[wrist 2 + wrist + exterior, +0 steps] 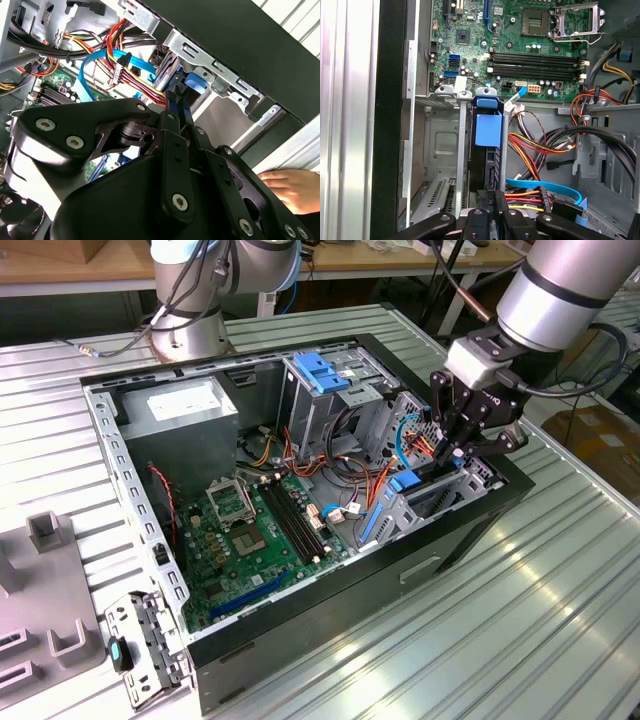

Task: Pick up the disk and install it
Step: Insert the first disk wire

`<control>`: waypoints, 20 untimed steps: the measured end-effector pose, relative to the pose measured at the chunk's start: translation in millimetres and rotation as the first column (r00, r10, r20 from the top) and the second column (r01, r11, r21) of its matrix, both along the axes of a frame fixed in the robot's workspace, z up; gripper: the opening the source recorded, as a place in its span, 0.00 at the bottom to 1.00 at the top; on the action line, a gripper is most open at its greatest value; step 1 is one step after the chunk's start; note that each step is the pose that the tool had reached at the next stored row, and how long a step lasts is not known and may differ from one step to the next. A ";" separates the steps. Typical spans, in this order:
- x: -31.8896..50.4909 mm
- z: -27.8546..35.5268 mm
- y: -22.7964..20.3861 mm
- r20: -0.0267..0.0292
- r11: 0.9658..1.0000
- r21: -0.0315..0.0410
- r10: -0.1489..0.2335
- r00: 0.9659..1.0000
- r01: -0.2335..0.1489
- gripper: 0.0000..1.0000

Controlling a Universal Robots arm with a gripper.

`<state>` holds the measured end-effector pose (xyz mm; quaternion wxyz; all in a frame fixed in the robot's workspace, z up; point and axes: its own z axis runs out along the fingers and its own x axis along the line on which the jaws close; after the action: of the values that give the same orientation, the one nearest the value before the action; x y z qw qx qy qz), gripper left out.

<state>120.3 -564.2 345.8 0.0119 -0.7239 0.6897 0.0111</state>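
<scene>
Disk [489, 162] stands on its edge in the narrow metal bay at the front corner of the open computer case [470, 530], and its blue rail tab [487, 130] points toward the green board [520, 45]. In the exterior view the same blue tab [403, 483] shows in the bay at the case's right end, close to the black front wall.

The gripper [458, 452] hangs just above this bay, among red, yellow and blue cables [120, 65]. In both wrist views its tip [491, 196] is right at the disk's near end, touching or almost touching it. It is nearly closed, but I cannot tell whether it is clenched on the disk or released.

The grey power box [185, 405] lies in the far corner of the case, well apart. The case lies on the ribbed metal bench [560, 620]. A person's hand [290, 187] rests on the bench beside the case's front wall.
</scene>
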 end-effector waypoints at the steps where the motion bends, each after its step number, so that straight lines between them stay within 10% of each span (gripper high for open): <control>1: 0.0 -0.1 -0.1 0.000 1.000 0.000 -0.001 1.000 0.001 0.17; 20: 0.0 1.6 0.0 0.000 0.999 0.000 -0.033 0.999 0.033 0.17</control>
<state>120.4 -564.1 347.4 0.0122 -0.7124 0.7015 0.0111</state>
